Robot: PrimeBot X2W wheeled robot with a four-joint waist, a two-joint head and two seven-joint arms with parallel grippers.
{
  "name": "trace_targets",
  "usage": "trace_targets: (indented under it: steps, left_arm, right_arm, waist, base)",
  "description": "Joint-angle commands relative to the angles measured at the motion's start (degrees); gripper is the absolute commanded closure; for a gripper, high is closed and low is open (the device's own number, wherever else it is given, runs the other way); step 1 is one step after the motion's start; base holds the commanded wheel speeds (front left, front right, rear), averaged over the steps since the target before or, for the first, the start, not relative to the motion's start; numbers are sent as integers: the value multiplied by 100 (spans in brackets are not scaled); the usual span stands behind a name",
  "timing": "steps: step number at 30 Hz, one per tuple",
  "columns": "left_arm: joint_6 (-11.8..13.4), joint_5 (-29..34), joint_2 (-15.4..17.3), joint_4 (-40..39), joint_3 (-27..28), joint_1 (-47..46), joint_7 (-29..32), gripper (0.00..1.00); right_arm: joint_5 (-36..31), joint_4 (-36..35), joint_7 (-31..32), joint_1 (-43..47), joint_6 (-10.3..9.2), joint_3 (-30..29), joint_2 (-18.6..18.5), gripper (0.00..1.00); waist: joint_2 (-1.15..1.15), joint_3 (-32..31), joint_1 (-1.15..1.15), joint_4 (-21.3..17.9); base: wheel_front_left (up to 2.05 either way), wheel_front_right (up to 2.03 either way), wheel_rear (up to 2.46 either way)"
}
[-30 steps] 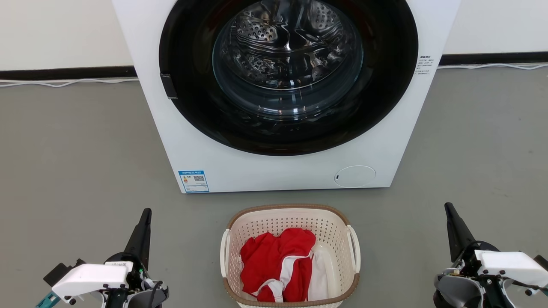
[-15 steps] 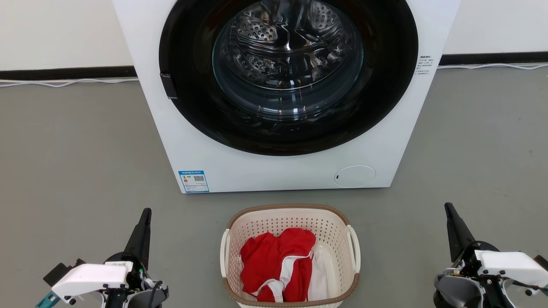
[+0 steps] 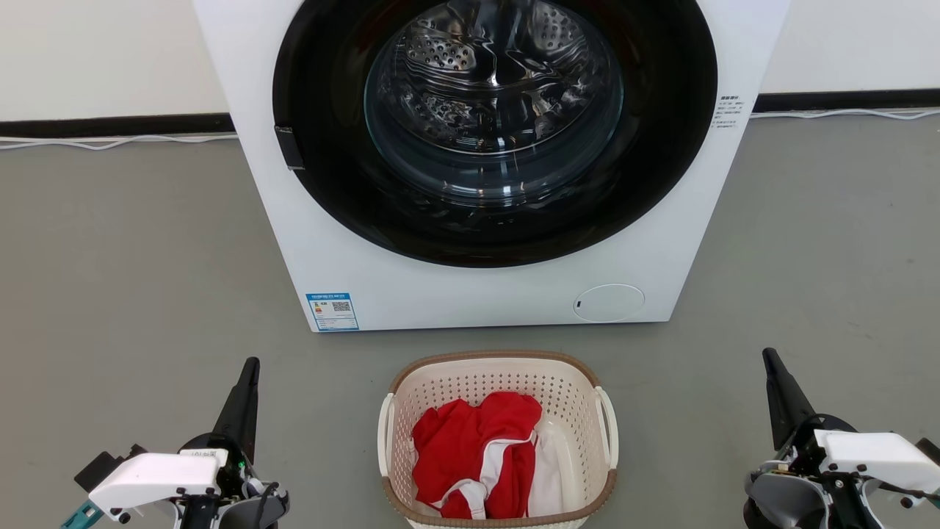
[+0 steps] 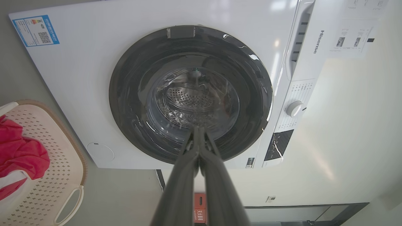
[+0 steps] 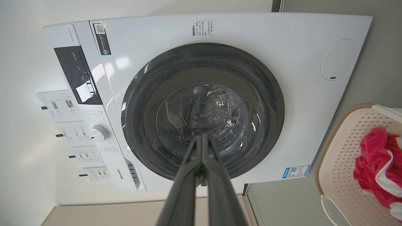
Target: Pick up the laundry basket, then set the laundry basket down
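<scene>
Head view had the laundry basket [image 3: 485,383] sitting on the grey floor [image 3: 132,279] in front of the washing machine [image 3: 485,294], red clothes [image 3: 470,448] inside. The left tool [image 3: 252,365] and right tool [image 3: 769,355] were both pinched closed and empty, well off to either side.

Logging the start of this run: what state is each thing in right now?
laundry basket: upright on the floor, untouched, holding clothes.
red-and-white clothes: crumpled inside the basket.
washing machine door: closed.
left end effector: shut, empty.
right end effector: shut, empty.
</scene>
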Motion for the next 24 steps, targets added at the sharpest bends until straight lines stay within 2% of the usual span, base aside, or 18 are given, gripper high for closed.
trace_targets:
  steps: [1,24]
  left_arm:
    - [-42,-15,64,-168,176,-104,37,100]
    - [-42,-16,64,-168,175,-104,37,100]
  right_arm:
    - [36,-181,47,-67,41,102,-15,100]
    - [37,-181,46,-67,41,102,-15,100]
  waist:
    - [0,0,0,0]
    - [0,0,0,0]
  base:
    - [0,0,0]
    - [0,0,0]
